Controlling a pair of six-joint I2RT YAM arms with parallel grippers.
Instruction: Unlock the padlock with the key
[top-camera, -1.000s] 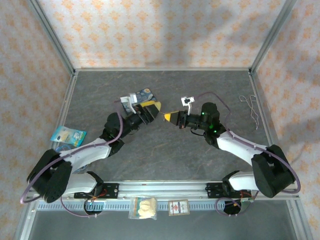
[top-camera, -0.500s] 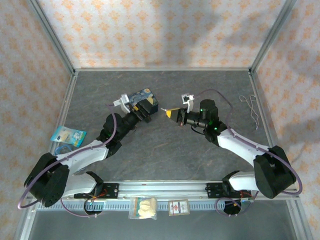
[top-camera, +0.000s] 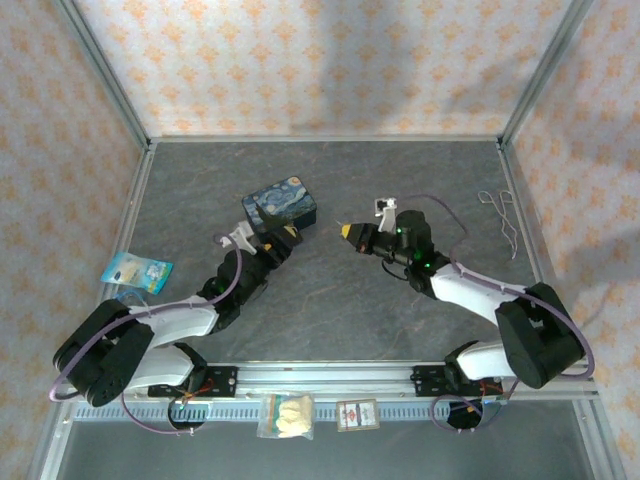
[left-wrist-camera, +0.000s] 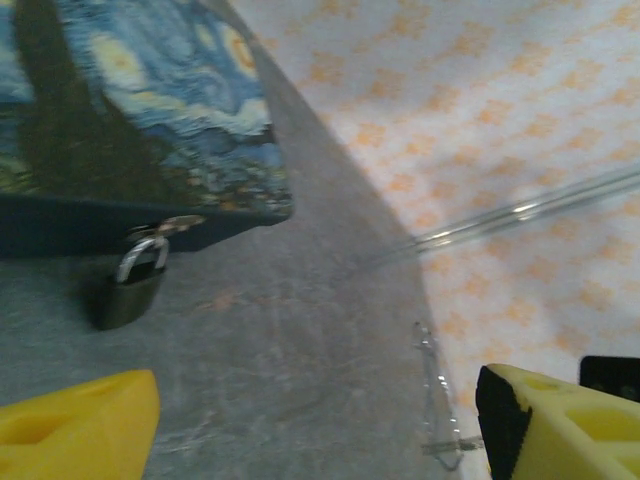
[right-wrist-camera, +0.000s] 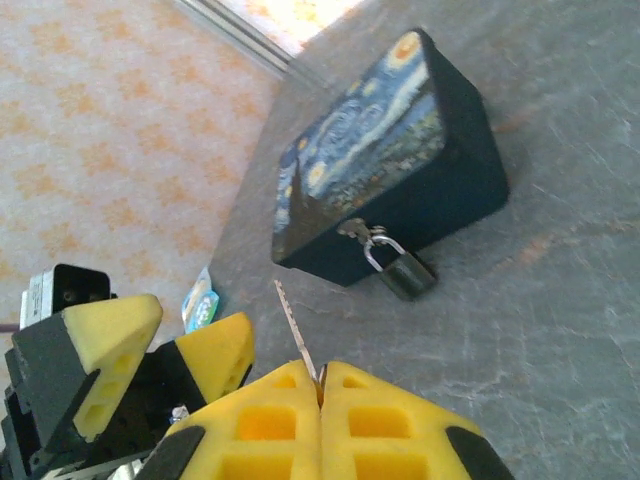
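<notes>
The small dark padlock (left-wrist-camera: 130, 291) (right-wrist-camera: 408, 275) hangs by its silver shackle from the hasp of the starry-night box (top-camera: 281, 203) and rests on the table. My right gripper (right-wrist-camera: 320, 385) (top-camera: 348, 230) is shut on the thin silver key (right-wrist-camera: 295, 335). The key's toothed blade sticks out ahead, aimed left of the padlock and still well short of it. My left gripper (left-wrist-camera: 320, 430) (top-camera: 285, 238) is open just in front of the box with nothing between its yellow fingers (right-wrist-camera: 215, 355).
Bent wire loops (top-camera: 503, 215) (left-wrist-camera: 440, 400) lie at the right edge of the table. A blue packet (top-camera: 137, 272) sits at the left edge. Two small packets (top-camera: 287, 415) rest on the front rail. Metal posts and patterned walls enclose the table.
My left gripper has drawn back from the box toward the near side, leaving the box uncovered. My right gripper has turned at the wrist, still holding the key.
</notes>
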